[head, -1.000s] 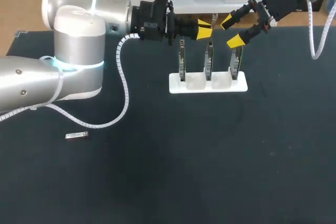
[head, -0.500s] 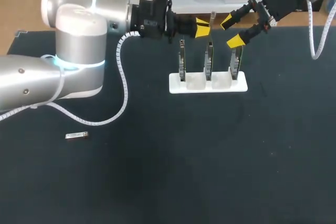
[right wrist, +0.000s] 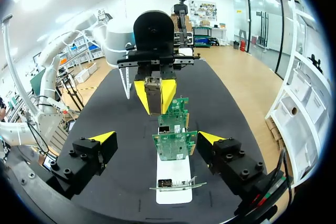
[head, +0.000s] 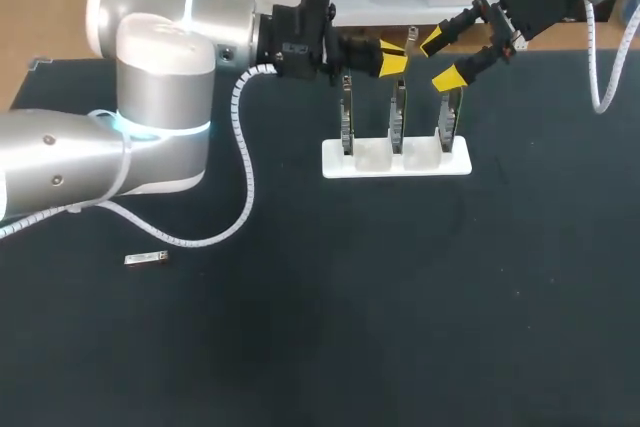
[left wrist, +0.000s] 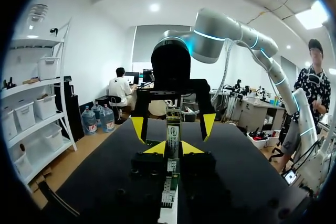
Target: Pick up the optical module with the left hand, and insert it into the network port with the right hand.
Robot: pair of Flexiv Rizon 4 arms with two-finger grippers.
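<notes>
My left gripper [head: 393, 57] hovers above the back of the white card stand [head: 455, 163], shut on a silvery optical module [head: 411, 39] that sticks out past its yellow tips. In the left wrist view the module [left wrist: 172, 127] stands upright between my fingers [left wrist: 191, 148]. My right gripper [head: 445, 59] faces it from the right, open, its fingertips short of the module without touching it. The right wrist view shows the module [right wrist: 153, 94] held just ahead of my open right gripper [right wrist: 157, 137], above the green network cards [right wrist: 173, 142].
Three network cards [head: 397, 112] stand upright in a row in the white stand. A second optical module [head: 146, 259] lies flat on the black table at the left. My left arm's white cable [head: 243, 177] hangs over the mat.
My left arm has shifted a little to the right with the module, closer to the right gripper. The right arm has kept still.
</notes>
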